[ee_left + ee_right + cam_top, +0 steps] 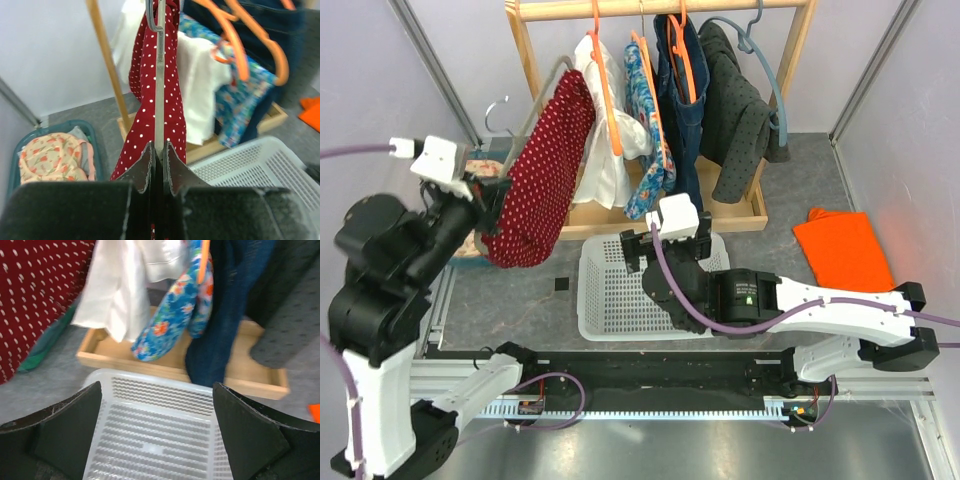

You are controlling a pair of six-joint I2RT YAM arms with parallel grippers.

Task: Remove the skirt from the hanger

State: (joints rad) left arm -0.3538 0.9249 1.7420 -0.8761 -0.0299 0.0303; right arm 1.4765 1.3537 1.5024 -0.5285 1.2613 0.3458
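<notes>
1. The red white-dotted skirt [538,175] is still draped over the grey hanger [159,75], hanging just left of the wooden rack [525,40], so I judge the removal itself not yet done
2. My left fingers [145,167] are pressed nearly together on the hanger's thin bar, with skirt cloth falling on both sides of it
3. The hanger's hook seems to sit clear of the rack's rail, off its left end, so the hanger looks lifted away and carried by my left arm alone
4. My right fingers [70,425] are spread wide and hold nothing; they hover in front of the rack, above the white basket [620,300] on the counter [520,280]
5. What is left, as I judge it: take hold of the cloth with the free right fingers and pull it off the hanger
</notes>
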